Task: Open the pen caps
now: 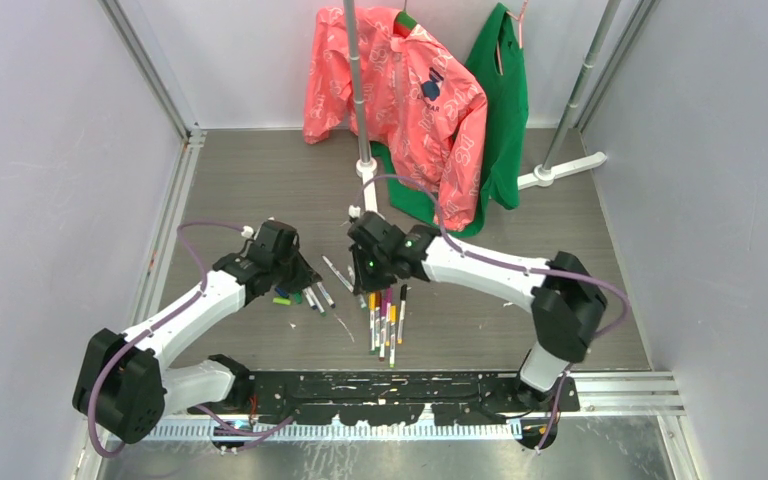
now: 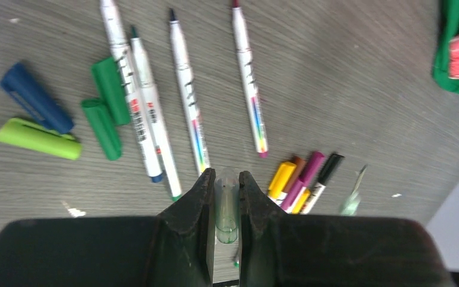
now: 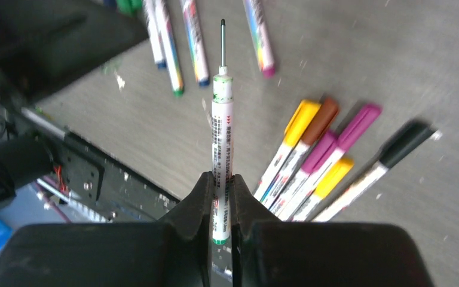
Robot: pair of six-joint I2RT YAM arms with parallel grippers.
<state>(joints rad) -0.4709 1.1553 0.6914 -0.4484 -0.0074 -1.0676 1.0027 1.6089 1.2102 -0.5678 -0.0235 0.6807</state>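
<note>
My left gripper (image 2: 226,179) is nearly closed, pinching a pale see-through cap (image 2: 226,209) between its fingers. My right gripper (image 3: 221,182) is clamped tight on a white pen (image 3: 222,113), whose bare tip points away from it. On the table (image 2: 346,72), four uncapped pens (image 2: 186,101) lie just right of the loose caps (image 2: 103,113). The capped pens (image 3: 314,158) are bunched further right and nearer.
</note>
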